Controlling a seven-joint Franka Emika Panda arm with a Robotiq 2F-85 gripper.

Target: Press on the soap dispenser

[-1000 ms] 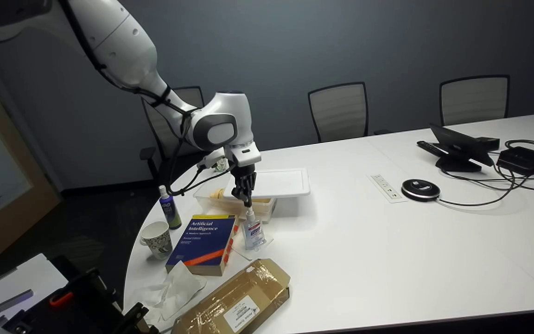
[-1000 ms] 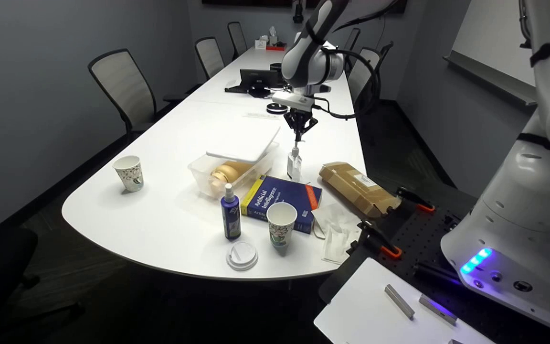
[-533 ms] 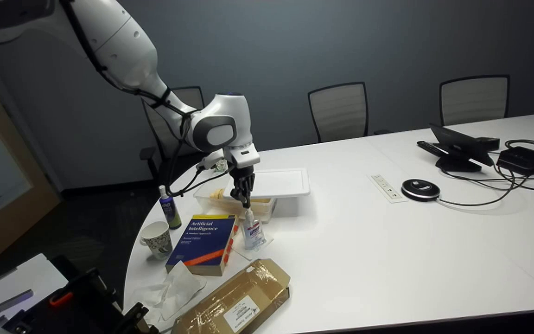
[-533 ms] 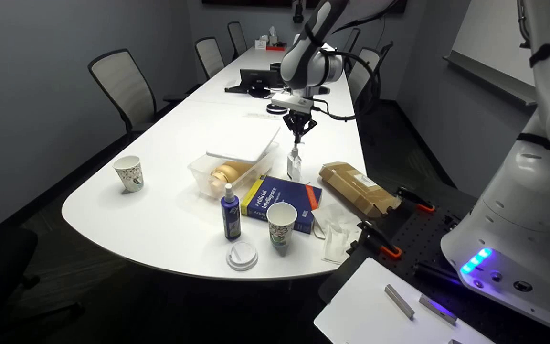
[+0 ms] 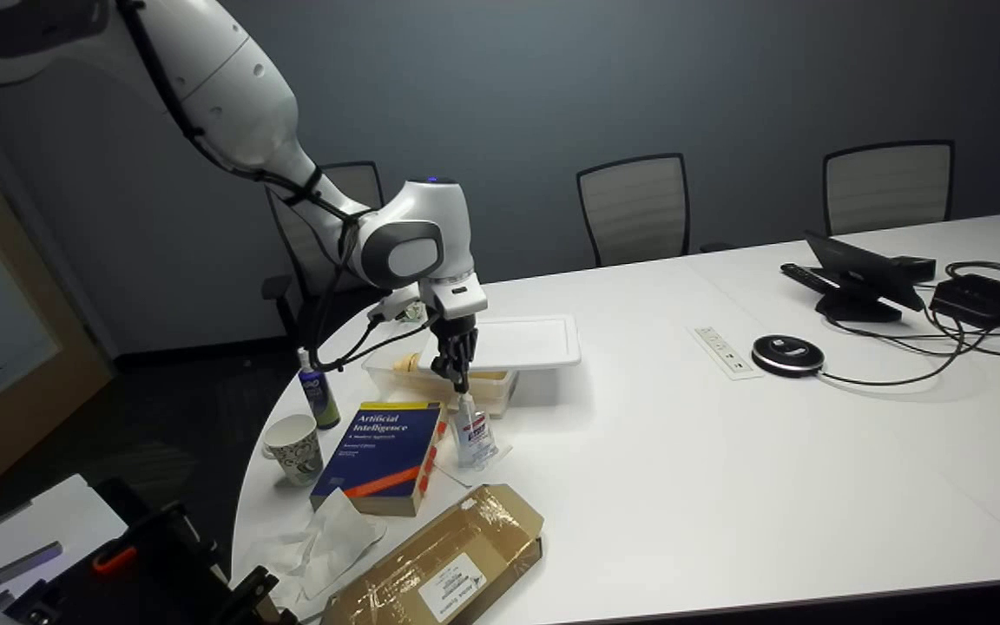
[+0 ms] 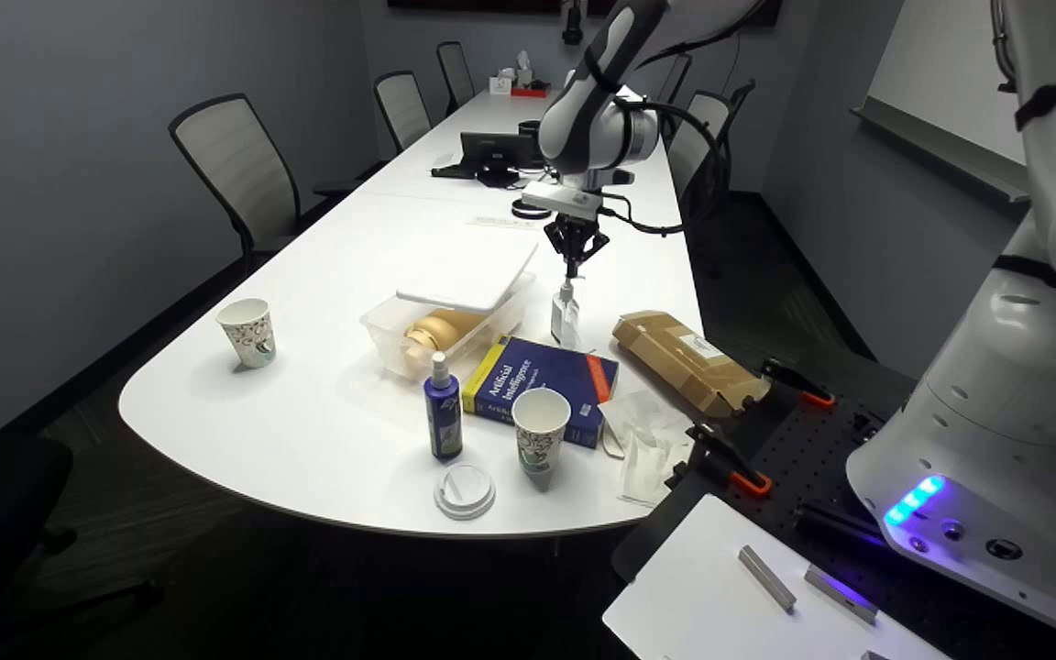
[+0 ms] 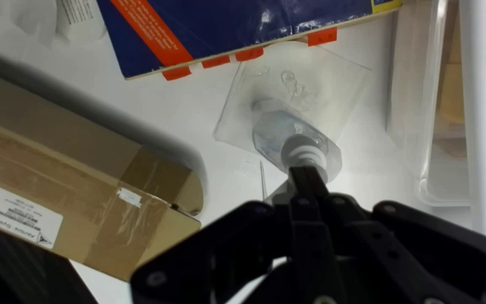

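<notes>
The soap dispenser is a small clear pump bottle with a white pump top; it stands upright in both exterior views (image 5: 474, 443) (image 6: 565, 318). In the wrist view the bottle (image 7: 272, 131) shows from above, standing partly on a clear thin sheet (image 7: 327, 80) with drops of clear gel on it. My gripper (image 5: 462, 388) points down with its fingers closed together and nothing between them. Its tips are right on top of the pump and seem to touch it, also in an exterior view (image 6: 571, 274). In the wrist view the gripper (image 7: 303, 169) hides part of the pump head.
A thick blue book (image 5: 378, 451) lies beside the bottle. A cardboard box (image 5: 457, 555) is near the table edge. A clear container (image 7: 430, 105) with a tilted white lid (image 5: 526, 340) stands close behind. A blue spray bottle (image 6: 444, 417) and a paper cup (image 6: 540, 431) stand further off.
My gripper has moved down slightly, and the pump top under it has sunk a little with it. The bottle body stays in place. The fingers remain closed.
</notes>
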